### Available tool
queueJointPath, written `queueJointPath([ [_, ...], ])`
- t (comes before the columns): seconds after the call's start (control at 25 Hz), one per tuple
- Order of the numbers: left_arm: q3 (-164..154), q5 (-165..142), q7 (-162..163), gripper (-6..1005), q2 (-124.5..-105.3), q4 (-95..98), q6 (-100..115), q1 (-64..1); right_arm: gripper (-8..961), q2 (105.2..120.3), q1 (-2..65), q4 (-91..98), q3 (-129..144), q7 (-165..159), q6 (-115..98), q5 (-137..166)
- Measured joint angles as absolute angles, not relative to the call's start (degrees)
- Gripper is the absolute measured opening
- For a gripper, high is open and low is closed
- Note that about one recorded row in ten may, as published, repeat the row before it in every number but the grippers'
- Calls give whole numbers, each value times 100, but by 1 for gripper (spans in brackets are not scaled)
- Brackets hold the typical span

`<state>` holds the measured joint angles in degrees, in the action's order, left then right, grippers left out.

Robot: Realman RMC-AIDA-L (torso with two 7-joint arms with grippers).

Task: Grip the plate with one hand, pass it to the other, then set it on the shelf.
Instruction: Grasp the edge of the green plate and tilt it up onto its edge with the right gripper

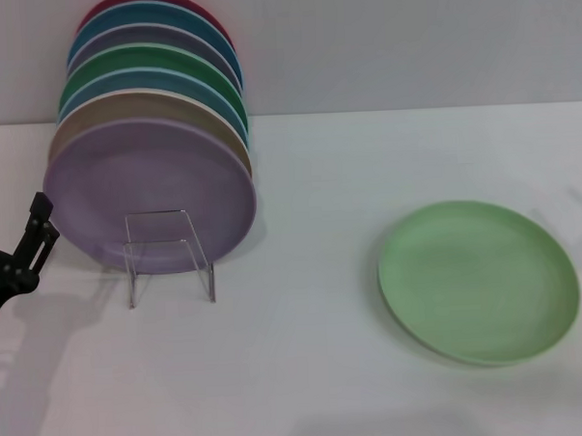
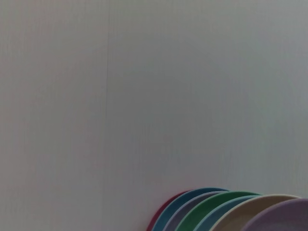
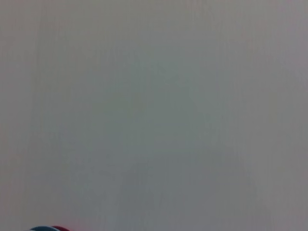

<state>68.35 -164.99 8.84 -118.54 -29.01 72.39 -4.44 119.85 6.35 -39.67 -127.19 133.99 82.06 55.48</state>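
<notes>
The light-green plate (image 1: 478,280) lies flat on the table (image 1: 307,372), well apart from the left gripper (image 1: 38,229), which is empty, though whether open or closed I cannot tell, beside the loaded shelf (image 1: 169,254), so a careless sweep risks toppling the lilac plate (image 1: 150,192).

Head cam sits up high, looking forward and down over the white table (image 1: 307,372), with the stack of plates (image 1: 154,176) at about 10 o'clock. Left wrist cam faces mostly the blank wall (image 2: 144,96) and only catches the plate rims (image 2: 231,211) at its 5 o'clock. Right wrist cam is nearly all wall too, with a sliver of rims (image 3: 48,228) at 7 o'clock.
</notes>
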Motion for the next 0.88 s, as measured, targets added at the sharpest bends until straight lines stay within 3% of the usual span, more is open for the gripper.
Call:
queueJointPath([
  [0.48,6838,-16496,886,800,-11856,-2883,7256,-468,664,11956,640,-4120,-12723,12886,7945,5536],
  [0.6,6838,-16497,883,800,-11856,-2882,7261,-475,665,11917,736,-5323,-12625,10827,6849,6729],
  [0.88,6819,-16496,885,800,-11856,-2882,7261,-491,665,11885,1202,-7198,-12562,7335,6447,9636],
])
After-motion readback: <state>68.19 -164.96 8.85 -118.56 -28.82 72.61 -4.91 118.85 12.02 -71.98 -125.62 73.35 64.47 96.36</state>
